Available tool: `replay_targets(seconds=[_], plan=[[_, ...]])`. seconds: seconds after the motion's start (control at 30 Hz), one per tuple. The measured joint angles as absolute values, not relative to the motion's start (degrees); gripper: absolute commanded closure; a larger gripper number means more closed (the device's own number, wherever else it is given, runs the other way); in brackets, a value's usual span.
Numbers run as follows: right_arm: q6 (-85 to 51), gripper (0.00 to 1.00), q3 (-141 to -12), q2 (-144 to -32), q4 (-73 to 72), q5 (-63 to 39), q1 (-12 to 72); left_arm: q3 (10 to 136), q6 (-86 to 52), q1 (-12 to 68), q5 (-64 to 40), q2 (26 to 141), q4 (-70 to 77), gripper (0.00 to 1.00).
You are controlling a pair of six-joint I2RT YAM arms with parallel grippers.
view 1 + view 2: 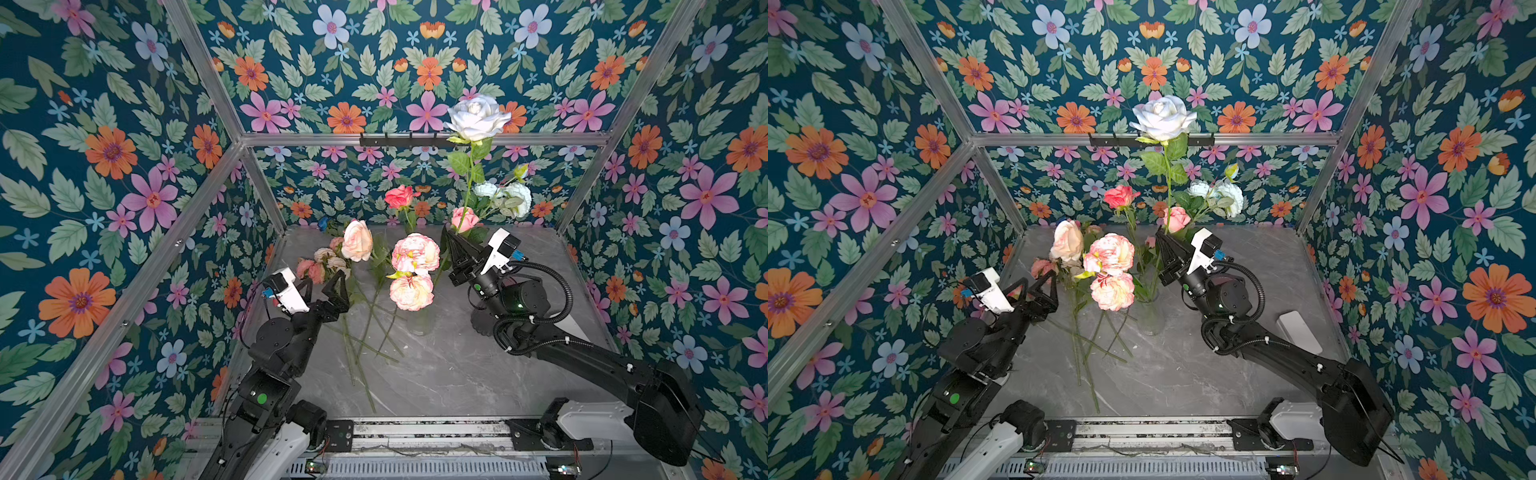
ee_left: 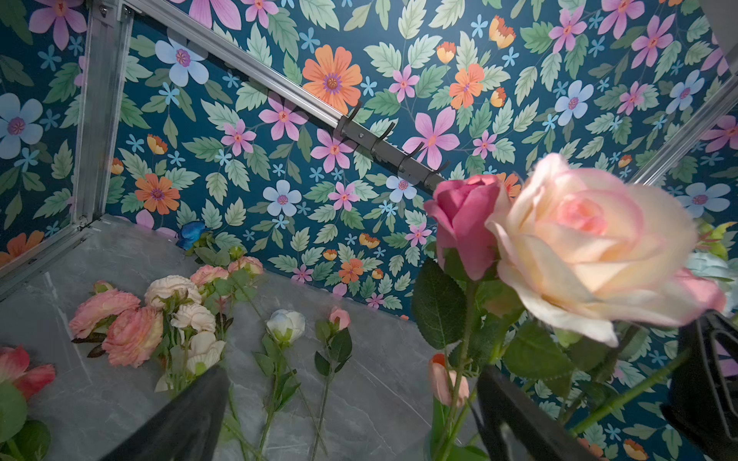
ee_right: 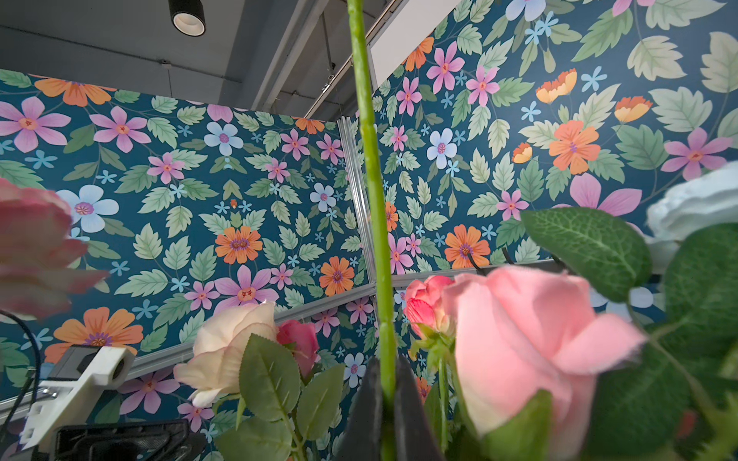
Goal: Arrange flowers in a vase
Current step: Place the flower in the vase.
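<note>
A clear glass vase [image 1: 420, 322] [image 1: 1150, 318] stands mid-table and holds several flowers, among them a peach rose [image 1: 357, 241] [image 2: 591, 243], striped peonies [image 1: 415, 253], a coral rose [image 1: 399, 196] and a pink rose [image 1: 464, 218] [image 3: 531, 339]. My right gripper [image 1: 449, 236] [image 1: 1160, 240] [image 3: 387, 399] is shut on the green stem [image 3: 371, 199] of a tall white rose [image 1: 478, 116], upright beside the bouquet. My left gripper [image 1: 323, 284] [image 1: 1036, 286] [image 2: 351, 419] hangs open and empty, left of the vase. Loose flowers [image 1: 324, 266] [image 2: 131, 331] lie on the table.
Long stems [image 1: 357, 345] trail toward the front edge. A blue flower [image 1: 323, 222] [image 2: 191, 233] lies at the back wall. A black hook rack [image 1: 399, 140] sits on the rear rail. A white block [image 1: 1300, 332] lies by the right wall. Papered walls close three sides.
</note>
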State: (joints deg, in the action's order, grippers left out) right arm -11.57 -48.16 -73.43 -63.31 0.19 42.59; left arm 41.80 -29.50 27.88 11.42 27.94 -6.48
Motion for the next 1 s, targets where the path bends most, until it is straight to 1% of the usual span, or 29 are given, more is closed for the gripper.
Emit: replay_targets(seconds=[0.47, 0.53, 0.6, 0.7, 0.77, 0.8, 0.87, 0.93, 1.0], plan=[[-12.25, 1.00, -43.48, -74.39, -63.37, -1.39, 43.18, 40.82, -30.00, 27.90, 9.50, 29.08, -5.89, 0.02], [-12.19, 0.97, -43.05, -74.06, -62.48, -1.45, 44.03, 40.64, -30.04, 27.90, 9.30, 29.26, -5.76, 0.02], [-11.70, 0.86, -42.24, -73.47, -61.30, -1.50, 45.17, 40.53, -30.09, 27.90, 9.23, 29.56, -5.72, 0.02], [-11.60, 0.61, -40.66, -72.12, -59.13, -1.32, 46.65, 40.53, -30.26, 27.88, 9.10, 30.11, -5.58, 0.02], [-11.57, 0.52, -39.64, -70.32, -56.38, -1.17, 47.55, 40.53, -30.30, 27.88, 9.08, 30.39, -5.54, 0.02], [-11.77, 0.44, -39.05, -69.19, -54.96, -0.91, 47.86, 40.49, -30.57, 27.88, 9.08, 30.50, -5.32, 0.02], [-12.47, 0.38, -37.87, -66.65, -52.25, -0.30, 47.99, 40.38, -30.89, 27.88, 8.91, 30.76, -4.89, 0.02], [-13.85, 0.34, -36.56, -64.03, -49.12, 0.73, 47.99, 40.23, -30.89, 27.88, 8.86, 30.98, -4.69, 0.02], [-15.86, 0.20, -34.76, -60.77, -45.30, 1.83, 48.12, 40.03, -30.89, 27.88, 8.86, 31.11, -4.69, 0.02]])
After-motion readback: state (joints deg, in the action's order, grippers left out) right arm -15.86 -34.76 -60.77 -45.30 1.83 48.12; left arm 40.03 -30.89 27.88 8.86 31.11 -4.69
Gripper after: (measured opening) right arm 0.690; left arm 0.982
